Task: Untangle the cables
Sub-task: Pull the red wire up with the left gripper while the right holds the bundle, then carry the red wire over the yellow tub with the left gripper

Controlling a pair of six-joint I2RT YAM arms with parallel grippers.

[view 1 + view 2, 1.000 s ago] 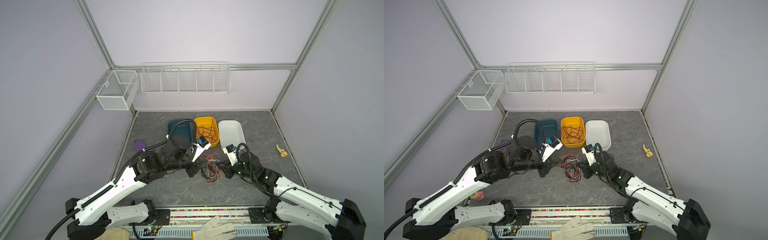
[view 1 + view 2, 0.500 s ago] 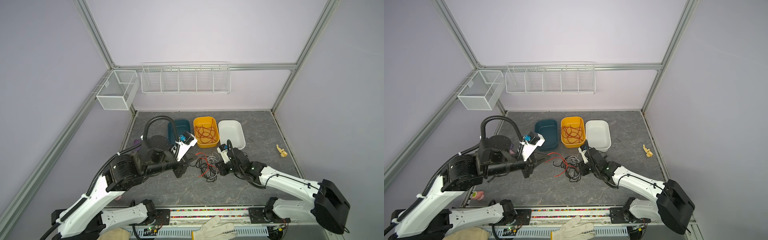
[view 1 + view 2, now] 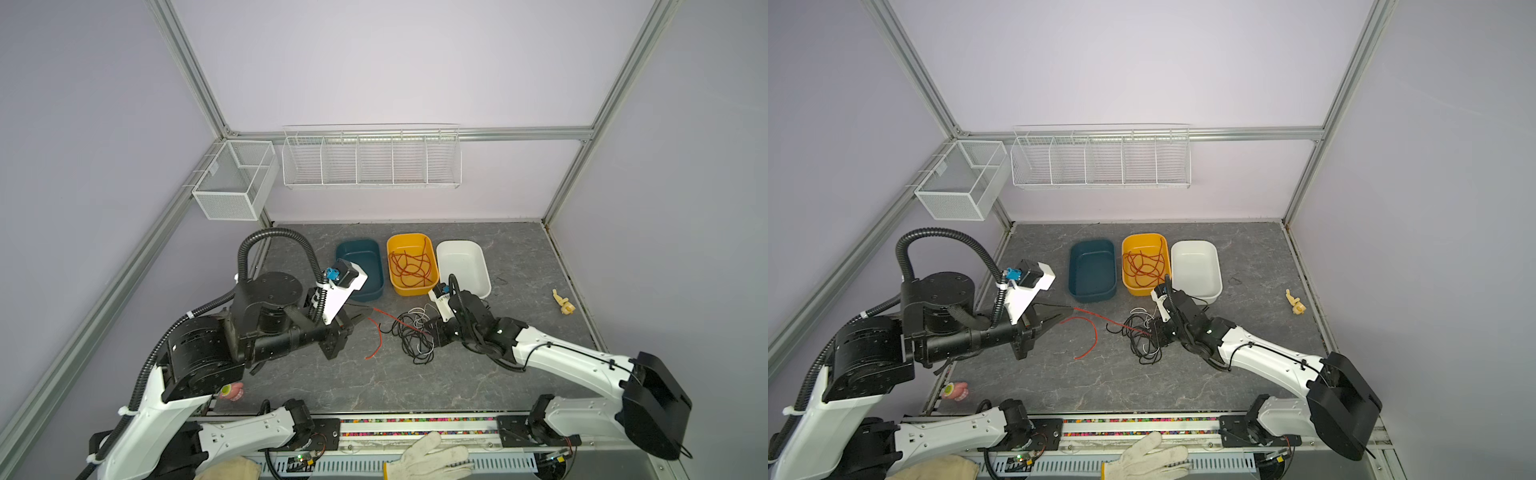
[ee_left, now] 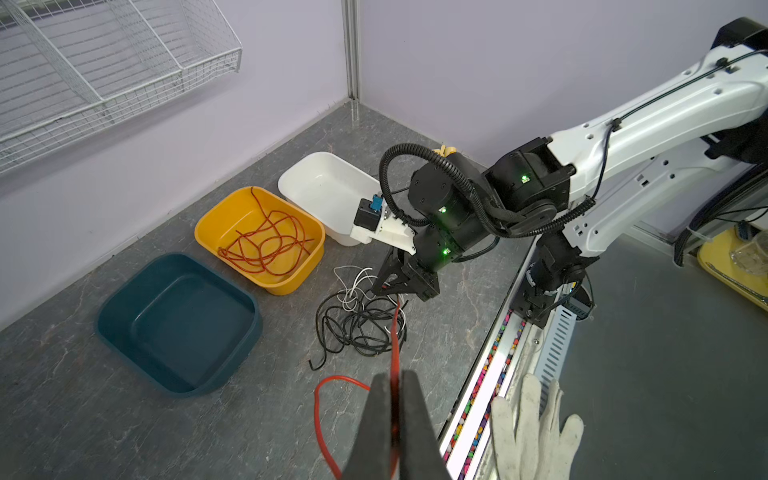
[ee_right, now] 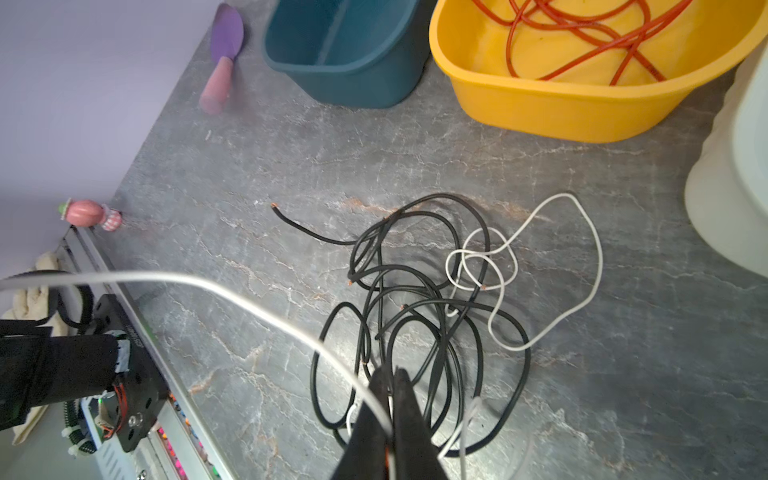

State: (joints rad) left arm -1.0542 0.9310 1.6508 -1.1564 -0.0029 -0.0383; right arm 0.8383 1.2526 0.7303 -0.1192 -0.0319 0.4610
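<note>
The left gripper (image 4: 392,380) pinched the red cable (image 4: 317,415), which ran toward three o'clock to the right gripper (image 5: 390,372), closed on it too. Black and white cables (image 3: 409,337) lay tangled at six o'clock of the yellow tub (image 3: 412,291).

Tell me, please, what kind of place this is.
Likely a robot lab work cell: two robot arms at a grey table, plain walls with a metal frame, and wire baskets.
</note>
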